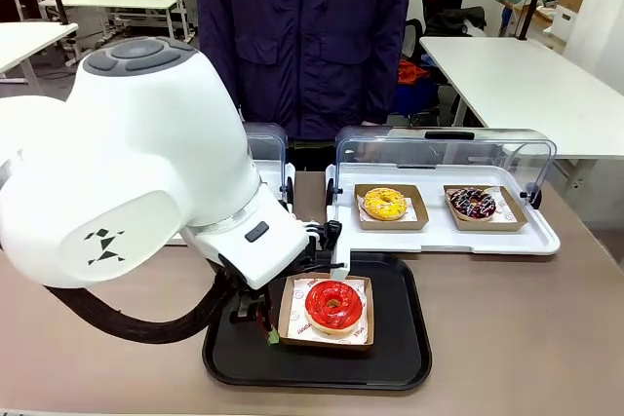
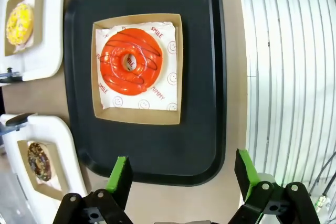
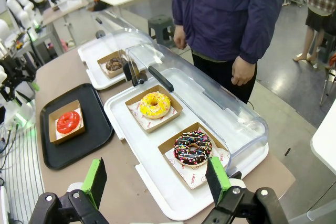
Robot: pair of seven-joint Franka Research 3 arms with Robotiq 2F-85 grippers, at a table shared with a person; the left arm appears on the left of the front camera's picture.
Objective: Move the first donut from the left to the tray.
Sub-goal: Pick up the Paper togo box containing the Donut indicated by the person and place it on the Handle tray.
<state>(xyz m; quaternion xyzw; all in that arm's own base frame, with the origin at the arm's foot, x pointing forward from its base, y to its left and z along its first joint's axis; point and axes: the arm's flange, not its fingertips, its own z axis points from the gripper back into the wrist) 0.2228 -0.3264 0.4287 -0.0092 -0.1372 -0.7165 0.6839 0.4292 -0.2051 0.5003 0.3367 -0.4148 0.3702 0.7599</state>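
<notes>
The red-glazed donut lies in its brown cardboard holder on the black tray. My left gripper sits just left of the holder, mostly hidden behind the arm. In the left wrist view the left gripper is open and empty over the tray's edge, apart from the red donut on the tray. My right gripper is open and empty, held high above the table. From there the red donut shows far off on the tray.
A white tray with its clear lid raised holds a yellow donut and a sprinkled chocolate donut. A second white tray holds another chocolate donut. A person in a dark jacket stands at the far side.
</notes>
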